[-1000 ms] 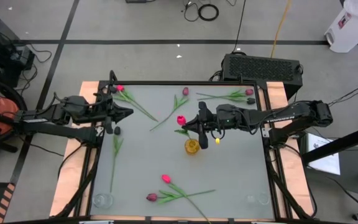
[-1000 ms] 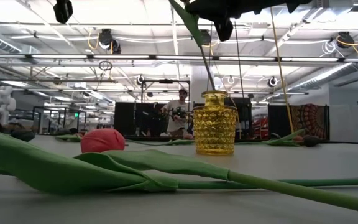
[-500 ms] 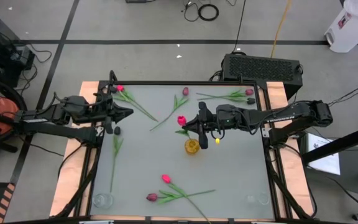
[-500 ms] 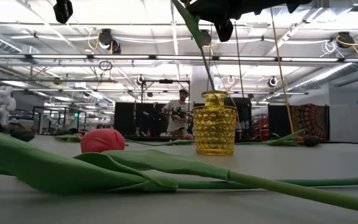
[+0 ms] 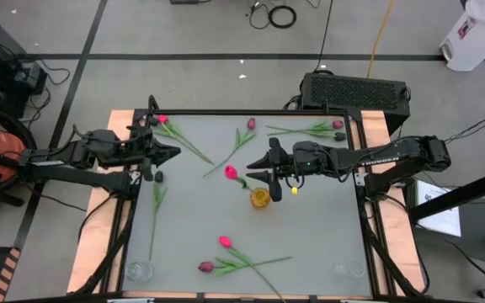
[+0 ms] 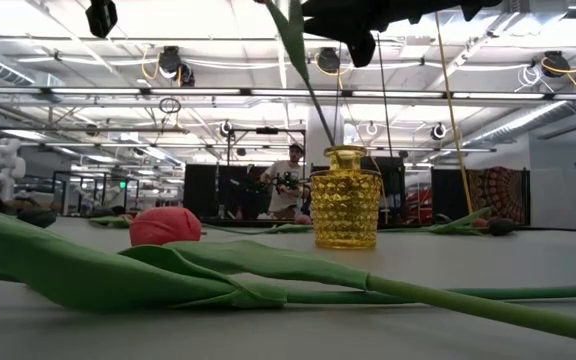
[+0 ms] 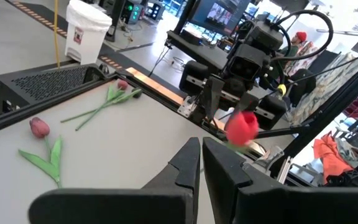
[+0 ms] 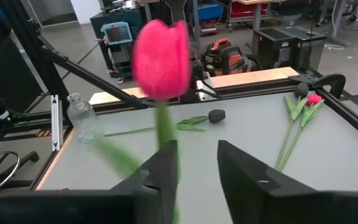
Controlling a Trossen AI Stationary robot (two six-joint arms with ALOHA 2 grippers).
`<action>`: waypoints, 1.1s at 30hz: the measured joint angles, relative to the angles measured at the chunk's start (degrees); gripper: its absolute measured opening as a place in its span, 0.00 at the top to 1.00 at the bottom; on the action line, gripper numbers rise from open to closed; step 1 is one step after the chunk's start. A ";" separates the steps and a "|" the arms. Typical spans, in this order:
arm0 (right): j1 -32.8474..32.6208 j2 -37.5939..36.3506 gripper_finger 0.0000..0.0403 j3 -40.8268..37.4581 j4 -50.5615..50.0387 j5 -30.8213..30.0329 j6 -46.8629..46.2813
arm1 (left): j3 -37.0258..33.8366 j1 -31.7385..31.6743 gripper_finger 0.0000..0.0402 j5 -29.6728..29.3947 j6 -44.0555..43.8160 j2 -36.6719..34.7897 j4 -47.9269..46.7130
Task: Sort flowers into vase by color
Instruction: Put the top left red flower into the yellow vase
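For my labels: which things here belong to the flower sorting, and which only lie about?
Job: pink tulip in the yellow vase; right gripper, open beside its stem; left gripper idle at the table's left; loose tulips on the table; two clear glass vases.
Lying about: black vented box; white bin; cable coil.
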State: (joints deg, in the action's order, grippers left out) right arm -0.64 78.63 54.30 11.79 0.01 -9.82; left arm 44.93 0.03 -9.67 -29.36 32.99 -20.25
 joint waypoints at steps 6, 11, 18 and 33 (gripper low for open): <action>0.00 0.00 0.66 0.00 0.05 0.00 0.00 | 0.00 0.00 0.93 0.00 0.02 -0.02 0.00; -0.02 -0.03 0.65 0.00 0.46 0.02 0.00 | 0.01 -0.01 0.93 0.00 0.01 -0.02 0.00; -0.62 -3.59 0.65 0.02 0.47 0.09 -0.01 | 0.00 -0.02 0.93 0.00 0.02 0.00 0.00; -2.88 -14.94 0.65 0.07 -8.04 0.01 -9.62 | 0.00 0.00 0.93 0.00 0.01 -0.02 -0.02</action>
State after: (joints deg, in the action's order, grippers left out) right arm -3.52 63.69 54.37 3.75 0.02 -19.45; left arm 44.93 0.03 -9.67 -29.36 32.98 -20.27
